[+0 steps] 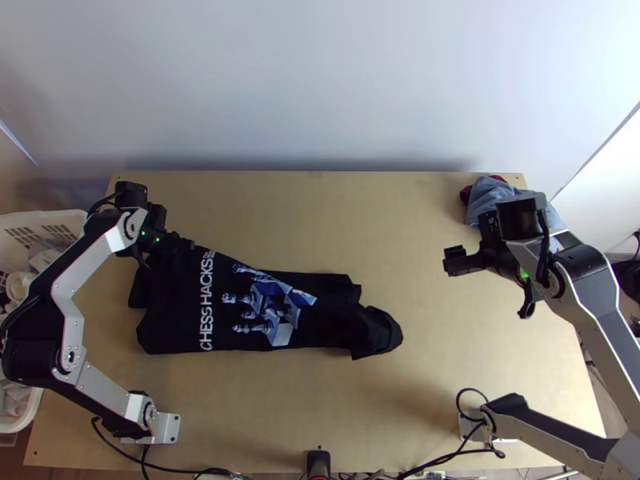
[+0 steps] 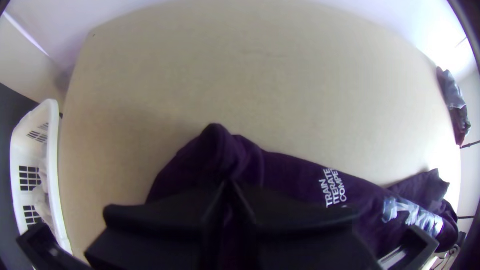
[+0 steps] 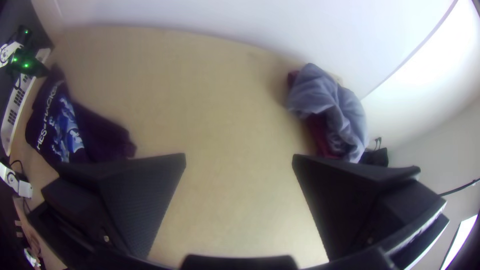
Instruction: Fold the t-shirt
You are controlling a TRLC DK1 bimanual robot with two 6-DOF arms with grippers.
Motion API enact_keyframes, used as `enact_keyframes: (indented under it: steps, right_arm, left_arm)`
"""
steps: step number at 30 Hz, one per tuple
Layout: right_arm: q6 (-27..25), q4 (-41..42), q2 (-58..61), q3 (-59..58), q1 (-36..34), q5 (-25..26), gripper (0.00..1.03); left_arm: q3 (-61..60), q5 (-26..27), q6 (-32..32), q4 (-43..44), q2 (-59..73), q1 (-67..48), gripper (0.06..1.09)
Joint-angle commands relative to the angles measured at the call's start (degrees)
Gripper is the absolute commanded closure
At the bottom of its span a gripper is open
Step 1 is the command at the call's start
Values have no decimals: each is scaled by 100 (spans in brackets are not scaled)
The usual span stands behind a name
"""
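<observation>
T-shirt [image 1: 176,320], one, pinched near its far left end

Laid from near the worktop's [image 1: 344,416] left edge to past its middle, print up, right end bunched; your left gripper [image 2: 229,186] has its fingers pressed together on gathered cloth, presumably to control that end for a fold; your right gripper [image 3: 239,160], fingers spread, stands apart from the shirt toward the right edge, likely free for a later grasp; other cloths [image 3: 320,97], heaped at the far right corner, probably set there to leave you folding room.
</observation>
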Motion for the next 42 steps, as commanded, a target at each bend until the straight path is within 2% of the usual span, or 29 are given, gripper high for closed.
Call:
enact_keyframes:
  steps: [1,6,15,24,32,39,42]
  right_arm:
    - [2,0,13,-7,-6,1,4]
    - [-7,0,13,2,-6,1,4]
    - [-7,0,13,99,-6,1,4]
    - [-68,0,-49,116,-41,1,4]
    - [-68,0,13,204,-94,1,4]
    - [-112,0,13,239,-226,1,4]
    - [-103,0,13,230,-252,1,4]
  left_arm:
    - [89,9,14,-51,-184,-165,105]
    - [608,26,102,-394,-659,-745,105]
    - [2225,44,102,-1035,-914,-1791,105]
    - [4036,35,172,-1308,-677,-2925,105]
    - [5653,35,568,-1773,-167,-4270,105]
    - [5802,0,691,-1984,-263,-5412,105]
    - [5424,0,700,-2160,-386,-5588,105]
